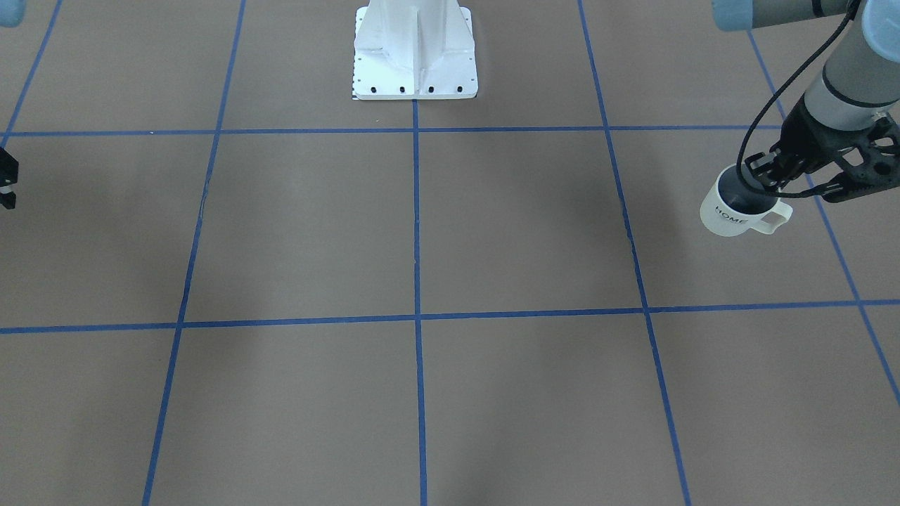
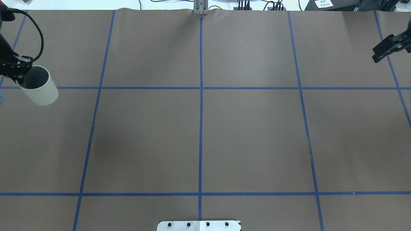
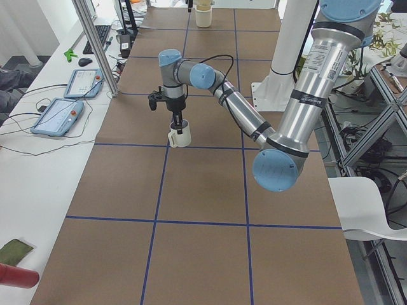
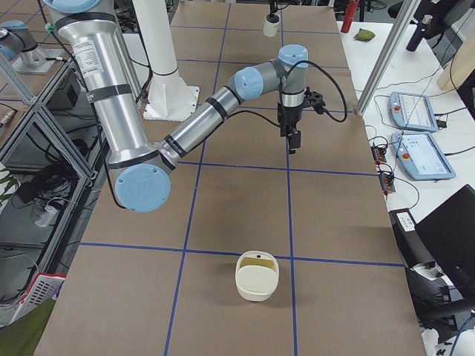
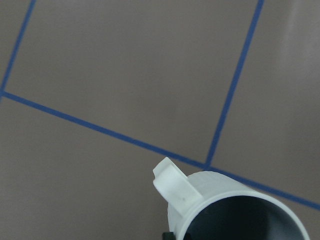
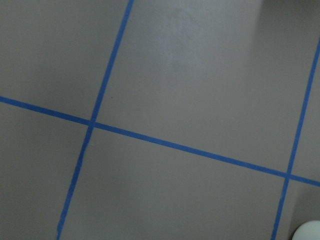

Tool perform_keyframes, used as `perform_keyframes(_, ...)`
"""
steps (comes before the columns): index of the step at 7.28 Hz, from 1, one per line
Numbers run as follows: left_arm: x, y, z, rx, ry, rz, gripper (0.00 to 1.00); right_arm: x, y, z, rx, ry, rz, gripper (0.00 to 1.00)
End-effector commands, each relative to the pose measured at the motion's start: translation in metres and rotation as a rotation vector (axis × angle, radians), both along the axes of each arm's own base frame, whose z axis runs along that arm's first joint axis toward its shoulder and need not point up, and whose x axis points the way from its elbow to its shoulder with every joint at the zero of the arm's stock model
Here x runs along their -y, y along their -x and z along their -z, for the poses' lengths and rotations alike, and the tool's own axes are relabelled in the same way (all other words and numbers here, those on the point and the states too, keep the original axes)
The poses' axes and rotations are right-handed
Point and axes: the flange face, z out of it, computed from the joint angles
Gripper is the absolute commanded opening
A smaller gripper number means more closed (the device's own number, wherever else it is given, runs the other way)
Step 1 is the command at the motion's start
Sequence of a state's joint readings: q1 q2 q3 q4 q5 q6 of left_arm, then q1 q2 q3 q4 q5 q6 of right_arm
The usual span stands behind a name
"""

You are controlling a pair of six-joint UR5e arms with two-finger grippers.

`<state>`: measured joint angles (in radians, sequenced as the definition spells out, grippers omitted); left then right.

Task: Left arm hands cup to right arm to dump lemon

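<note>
Starting at the far left of the overhead view, the left gripper [image 2: 20, 71] is pinching the rim of the cup [image 2: 41, 91], and the cup hangs clear of the surface [image 2: 250, 134]. From up here you get only plain off-white wall and the dark grey inside. The left wrist camera catches the squarish handle [image 5: 175, 182] jutting out by the rim, and the front-facing camera adds the black "HOME" lettering [image 1: 731, 212] on the side. Is the lemon in there? I cannot tell; the inside reads dark in every view.

Across the middle it's brown surface crossed by blue tape lines [image 2: 200, 128], with the white base plate [image 2: 199, 225] at the bottom edge.

Over at the right edge, the right gripper [image 2: 375, 54] hangs well apart from the cup, fingers wide open, nothing between them. Only the side cameras reach further. The exterior right view has a cream container [image 4: 257, 288] standing on the surface close to the camera, yellowish inside. The right wrist camera sees mostly tape lines, plus a pale sliver in its bottom corner.
</note>
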<state>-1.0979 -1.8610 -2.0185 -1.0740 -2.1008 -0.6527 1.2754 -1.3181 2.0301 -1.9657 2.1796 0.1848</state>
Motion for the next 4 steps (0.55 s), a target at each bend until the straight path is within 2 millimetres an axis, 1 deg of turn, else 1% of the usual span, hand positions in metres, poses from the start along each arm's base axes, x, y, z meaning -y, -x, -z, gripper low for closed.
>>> perform_keyframes(1, -0.029, 0.012, -0.050, -0.025, -0.008, -0.083, 0.00, -0.025, -0.071, -0.052, 0.046, -0.008, 0.049, 1.00)
perform_keyframes(2, -0.040, 0.016, -0.076, -0.065, -0.016, -0.091, 0.00, -0.035, -0.091, -0.068, 0.041, 0.010, 0.027, 1.00)
perform_keyframes(3, -0.049, 0.019, -0.105, -0.084, -0.034, -0.091, 0.00, -0.042, -0.094, -0.082, 0.034, 0.027, 0.037, 1.00)
perform_keyframes(4, -0.050, 0.015, -0.124, -0.129, -0.030, -0.095, 0.00, -0.045, -0.096, -0.088, 0.032, 0.008, 0.071, 1.00)
